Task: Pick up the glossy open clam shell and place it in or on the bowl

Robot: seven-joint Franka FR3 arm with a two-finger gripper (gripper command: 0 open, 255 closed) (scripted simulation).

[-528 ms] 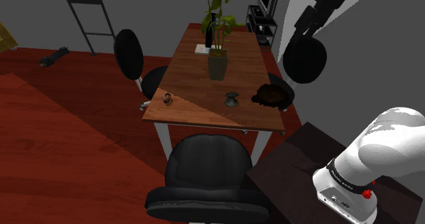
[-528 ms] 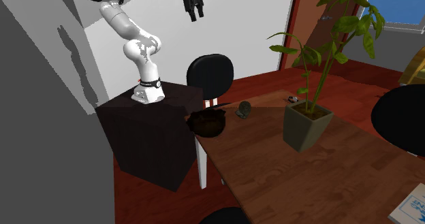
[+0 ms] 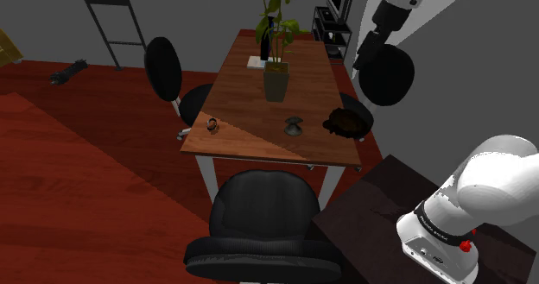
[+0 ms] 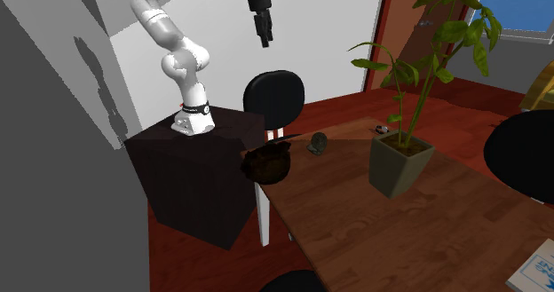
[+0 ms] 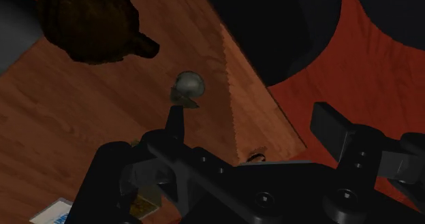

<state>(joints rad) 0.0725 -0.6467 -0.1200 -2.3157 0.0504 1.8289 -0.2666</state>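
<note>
The pale grey open clam shell (image 3: 294,127) stands near the front edge of the wooden table (image 3: 242,92); it also shows as the clam shell (image 4: 318,142) and the clam shell (image 5: 189,85). The dark brown bowl (image 3: 347,122) sits beside it at the table's corner nearest the stand, seen too as the bowl (image 4: 269,161) and the bowl (image 5: 88,22). My gripper (image 3: 358,66) hangs high above that side of the table, pointing down. In the wrist view the gripper (image 5: 255,124) is open and holds nothing, with the shell beyond its fingers. The gripper (image 4: 265,40) is well above the bowl.
A potted plant (image 3: 276,82) stands mid-table, with a dark bottle (image 3: 264,45) and a book (image 3: 256,62) behind it. A small brown object (image 3: 212,125) lies at the front left corner. Black office chairs (image 3: 259,226), (image 3: 164,66), (image 3: 386,75) ring the table.
The gripper has come down and toward the table, to the left in the shoulder view, and the hand has turned. The shell has not moved, but the bowl has shifted slightly, to the right in the shoulder view.
</note>
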